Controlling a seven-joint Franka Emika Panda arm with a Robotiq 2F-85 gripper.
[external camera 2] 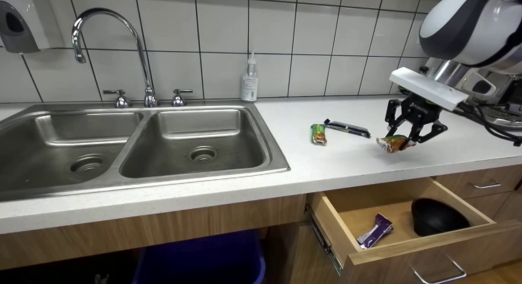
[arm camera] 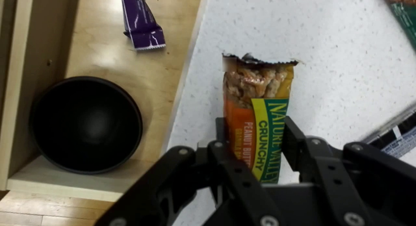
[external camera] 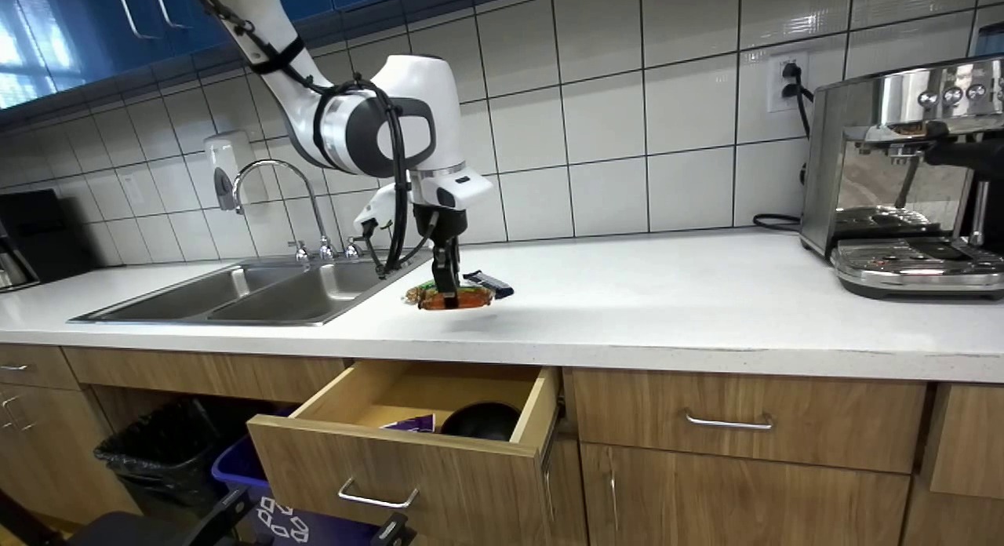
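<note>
My gripper (arm camera: 255,131) is shut on an orange, yellow and green granola bar (arm camera: 258,115), with a finger against each long side. In both exterior views the bar (external camera 2: 393,143) hangs a little above the white counter, its shadow beneath it. Behind it on the counter lie a green-wrapped bar (external camera 2: 318,134) and a dark-wrapped bar (external camera 2: 348,129); both are partly cut off in the wrist view. Below the counter edge a wooden drawer (external camera: 400,471) is pulled out. Inside are a purple-wrapped bar (external camera 2: 375,231) and a round black bowl (arm camera: 86,125).
A double steel sink (external camera 2: 204,153) with a tall faucet (external camera 2: 149,72) is set into the counter. A pump bottle (external camera 2: 249,84) stands by the tiled wall. At the far end is an espresso machine (external camera: 918,177). A blue bin (external camera 2: 200,259) sits under the counter.
</note>
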